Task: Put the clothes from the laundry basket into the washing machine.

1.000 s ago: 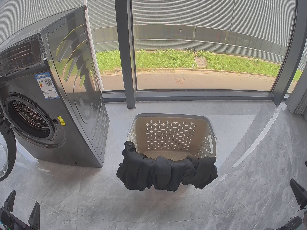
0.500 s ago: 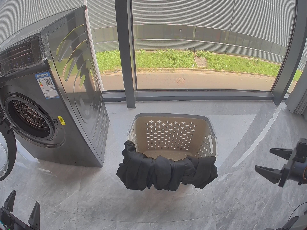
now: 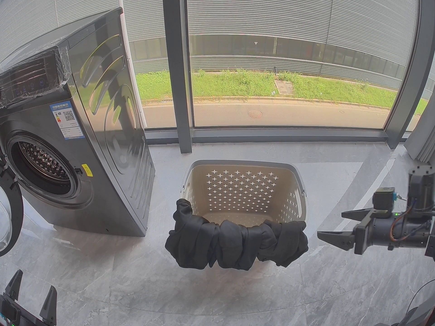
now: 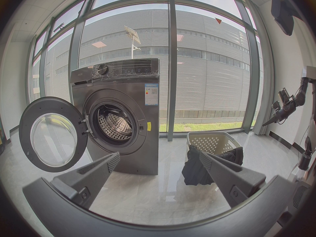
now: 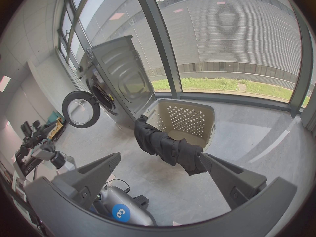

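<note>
A beige laundry basket stands on the floor in front of the window. Black clothes hang over its near rim, also seen as clothes and clothes. The grey washing machine stands to the left with its round door swung open and the drum showing. My right gripper is open, raised to the right of the basket, fingers pointing at the clothes. My left gripper is open, low at the near left, empty.
Glossy grey marble floor surrounds the basket. A dark window pillar rises behind it, with glass on both sides. The machine's open door juts out at the far left. Free floor lies between basket and machine.
My right arm has come forward, moved down and swung left toward the basket, gripper open throughout. The left gripper, basket and clothes have not moved.
</note>
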You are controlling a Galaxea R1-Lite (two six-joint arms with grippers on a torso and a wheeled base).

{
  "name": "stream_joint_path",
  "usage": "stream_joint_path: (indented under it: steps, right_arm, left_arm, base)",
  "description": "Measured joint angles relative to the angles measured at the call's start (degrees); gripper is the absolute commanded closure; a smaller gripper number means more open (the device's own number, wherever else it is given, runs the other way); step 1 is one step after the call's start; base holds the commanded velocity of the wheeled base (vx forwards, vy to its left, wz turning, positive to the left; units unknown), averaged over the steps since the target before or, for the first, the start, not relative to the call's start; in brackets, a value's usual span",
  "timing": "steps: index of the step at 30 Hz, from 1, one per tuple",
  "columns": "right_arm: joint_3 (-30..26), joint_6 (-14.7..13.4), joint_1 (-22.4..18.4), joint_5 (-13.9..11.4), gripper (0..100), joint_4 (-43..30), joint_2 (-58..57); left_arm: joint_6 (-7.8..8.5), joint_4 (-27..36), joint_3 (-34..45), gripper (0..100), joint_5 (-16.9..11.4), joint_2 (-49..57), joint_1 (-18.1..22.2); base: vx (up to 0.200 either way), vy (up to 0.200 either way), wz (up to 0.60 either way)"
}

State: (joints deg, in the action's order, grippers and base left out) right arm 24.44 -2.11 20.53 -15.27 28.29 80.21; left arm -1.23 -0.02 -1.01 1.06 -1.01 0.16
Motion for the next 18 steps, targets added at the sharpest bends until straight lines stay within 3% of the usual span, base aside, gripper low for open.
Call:
stream_joint_path:
  steps: [12, 18]
  right_arm:
    - [10.92, -1.11, 6.1, 9.97, 0, 2.06, 19.15]
    - [14.92, -1.37, 7.55, 12.9, 0, 4.52, 28.55]
  left_arm:
    - [0.09, 0.02, 0.0, 0, -0.02, 0.0, 0.0]
    - [0.06, 0.02, 0.0, 0, -0.02, 0.0, 0.0]
  base:
    - [0.0, 0.0, 0.0]
    - [0.0, 0.0, 0.0]
